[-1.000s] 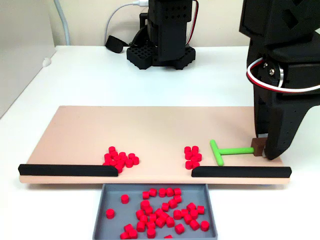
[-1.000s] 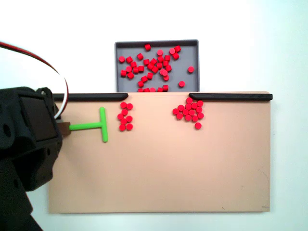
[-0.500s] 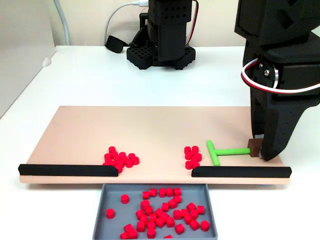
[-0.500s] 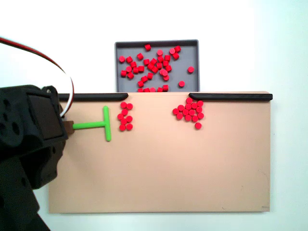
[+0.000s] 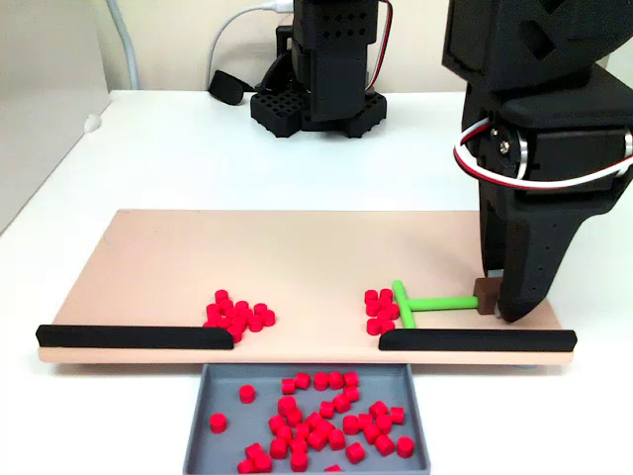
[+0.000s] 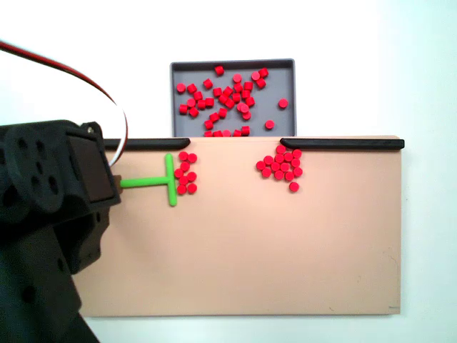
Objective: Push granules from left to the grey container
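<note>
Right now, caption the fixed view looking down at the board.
Gripper sets green stick against red granules beside tray.

Colours, both fixed views.
Granules [image 5: 237, 315] bright red; container [image 5: 198, 435] grey; board [image 6: 285, 243] peach; T-stick [image 5: 420, 304] green; bars [image 5: 475, 340] and arm [image 5: 539, 148] black.
</note>
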Tool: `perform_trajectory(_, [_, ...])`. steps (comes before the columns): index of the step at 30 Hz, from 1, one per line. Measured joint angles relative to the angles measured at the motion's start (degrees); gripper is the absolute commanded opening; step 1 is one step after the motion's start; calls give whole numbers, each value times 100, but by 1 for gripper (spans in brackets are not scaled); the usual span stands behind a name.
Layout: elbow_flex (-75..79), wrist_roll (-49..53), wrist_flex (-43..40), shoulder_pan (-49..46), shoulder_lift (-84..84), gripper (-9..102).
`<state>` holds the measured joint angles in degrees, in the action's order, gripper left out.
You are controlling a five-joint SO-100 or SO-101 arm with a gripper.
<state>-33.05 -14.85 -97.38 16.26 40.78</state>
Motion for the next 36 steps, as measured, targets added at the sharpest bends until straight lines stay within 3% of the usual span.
perform_trajectory(36, [0, 694, -53, -158, 0, 0])
